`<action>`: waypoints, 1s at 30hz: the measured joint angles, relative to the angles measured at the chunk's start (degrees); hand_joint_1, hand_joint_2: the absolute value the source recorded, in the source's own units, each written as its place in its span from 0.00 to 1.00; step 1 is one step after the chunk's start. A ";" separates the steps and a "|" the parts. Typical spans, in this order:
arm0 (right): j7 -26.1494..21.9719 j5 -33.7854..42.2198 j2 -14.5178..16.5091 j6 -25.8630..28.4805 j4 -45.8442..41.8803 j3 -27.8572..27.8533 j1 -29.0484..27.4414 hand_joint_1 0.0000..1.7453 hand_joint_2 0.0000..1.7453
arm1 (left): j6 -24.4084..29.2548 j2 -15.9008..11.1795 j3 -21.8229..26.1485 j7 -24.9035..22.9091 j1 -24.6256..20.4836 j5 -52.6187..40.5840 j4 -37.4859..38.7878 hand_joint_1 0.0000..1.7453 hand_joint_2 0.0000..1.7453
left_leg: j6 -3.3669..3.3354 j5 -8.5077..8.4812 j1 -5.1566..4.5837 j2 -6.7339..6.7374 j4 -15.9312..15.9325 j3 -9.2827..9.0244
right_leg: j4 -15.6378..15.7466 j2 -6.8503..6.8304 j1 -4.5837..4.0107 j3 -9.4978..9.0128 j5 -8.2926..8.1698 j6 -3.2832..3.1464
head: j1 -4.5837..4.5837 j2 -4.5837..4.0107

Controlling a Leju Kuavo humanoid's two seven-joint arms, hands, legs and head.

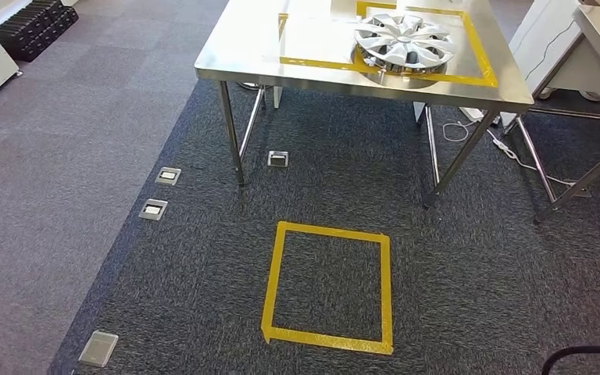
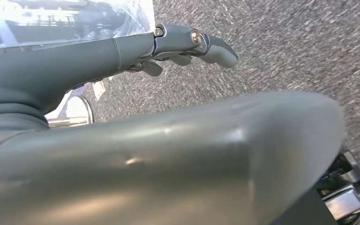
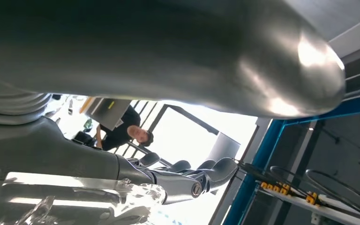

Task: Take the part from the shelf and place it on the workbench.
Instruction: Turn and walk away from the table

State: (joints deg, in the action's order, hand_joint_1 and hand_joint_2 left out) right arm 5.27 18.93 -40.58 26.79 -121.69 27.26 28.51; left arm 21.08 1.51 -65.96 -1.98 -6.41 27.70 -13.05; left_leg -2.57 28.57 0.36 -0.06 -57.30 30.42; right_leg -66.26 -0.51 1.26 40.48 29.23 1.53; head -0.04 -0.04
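robot hand [image 2: 187,44] empty, fingers loosely extended

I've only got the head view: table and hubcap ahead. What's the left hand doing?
Observer: The left hand hangs over grey carpet, fingers running alongside a shiny clear thing.
Operator: Is it gripping that?
Observer: Cannot tell; the top finger is stretched out along its edge.
Operator: And the right hand?
Observer: The right hand lies beside a clear thing too, with a blue shelf beyond it.
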 joint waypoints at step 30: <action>-2.67 -4.99 6.82 -9.82 28.19 -6.39 -18.13 0.00 1.00 | -6.49 -0.11 13.79 0.29 4.66 -8.26 -1.23 0.00 1.00 | 1.16 -2.42 -1.00 0.06 -0.08 2.82 | 9.47 -0.16 -1.24 -8.93 -1.20 -2.39 | -0.19 0.00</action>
State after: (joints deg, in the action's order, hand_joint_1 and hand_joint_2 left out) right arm 2.60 13.94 -33.76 16.97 -93.50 20.87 10.38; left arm 14.59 1.39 -52.18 -1.69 -1.75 19.44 -14.28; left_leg -1.41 26.16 -0.64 0.00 -57.37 33.24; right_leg -56.79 -0.67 0.02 31.54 28.03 -0.86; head -0.23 -0.04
